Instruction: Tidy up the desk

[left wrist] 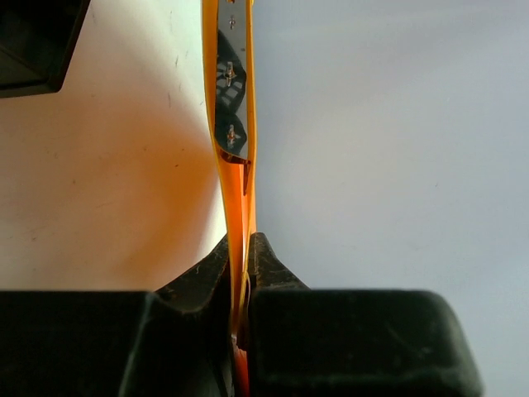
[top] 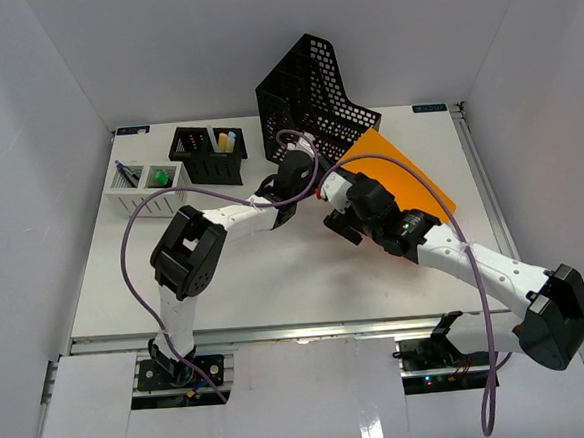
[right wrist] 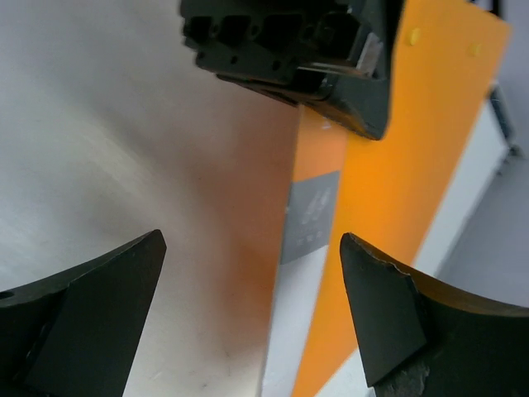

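Two sets of fingers meet at the orange folder [top: 409, 176]. The left fingers [left wrist: 253, 263] are pinched narrow on the folder's edge (edge-on in the wrist view). The right fingers [top: 339, 226] stand wide just beside the folder, holding nothing. The white desk [top: 276, 280] lies under the folder and spreads all round it. A black rack [top: 313, 92] stands just behind the folder.

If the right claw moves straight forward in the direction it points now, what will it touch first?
Probably the orange folder, whose edge lies straight ahead of the open right claw; the depth is hard to judge from this view.
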Controlling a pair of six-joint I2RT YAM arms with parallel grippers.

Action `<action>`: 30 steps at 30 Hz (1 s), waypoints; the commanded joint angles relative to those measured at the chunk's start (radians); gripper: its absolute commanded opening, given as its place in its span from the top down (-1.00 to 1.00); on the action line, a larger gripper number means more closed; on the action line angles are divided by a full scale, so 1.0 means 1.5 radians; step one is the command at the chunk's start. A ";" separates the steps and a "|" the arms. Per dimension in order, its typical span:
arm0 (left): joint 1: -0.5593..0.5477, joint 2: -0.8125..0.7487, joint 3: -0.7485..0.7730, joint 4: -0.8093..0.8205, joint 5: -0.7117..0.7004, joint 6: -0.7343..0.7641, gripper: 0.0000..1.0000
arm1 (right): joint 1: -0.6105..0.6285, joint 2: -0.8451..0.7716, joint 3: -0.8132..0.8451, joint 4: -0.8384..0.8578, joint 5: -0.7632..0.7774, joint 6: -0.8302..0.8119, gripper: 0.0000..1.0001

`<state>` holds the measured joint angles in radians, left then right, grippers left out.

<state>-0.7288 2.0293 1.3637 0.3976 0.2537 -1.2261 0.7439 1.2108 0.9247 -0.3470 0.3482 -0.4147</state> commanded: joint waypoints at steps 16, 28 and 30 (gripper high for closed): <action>-0.004 -0.089 0.041 -0.042 -0.021 -0.027 1.00 | 0.032 0.058 -0.065 0.203 0.286 -0.126 0.07; -0.003 -0.113 0.033 -0.032 -0.018 -0.033 1.00 | 0.024 0.072 -0.071 0.195 0.287 -0.122 0.13; -0.004 -0.113 0.031 -0.031 -0.017 -0.033 1.00 | 0.021 0.074 -0.069 0.196 0.287 -0.123 0.25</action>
<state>-0.7288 1.9705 1.3966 0.2892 0.2168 -1.2533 0.7863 1.3118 0.8240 -0.0769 0.7587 -0.6078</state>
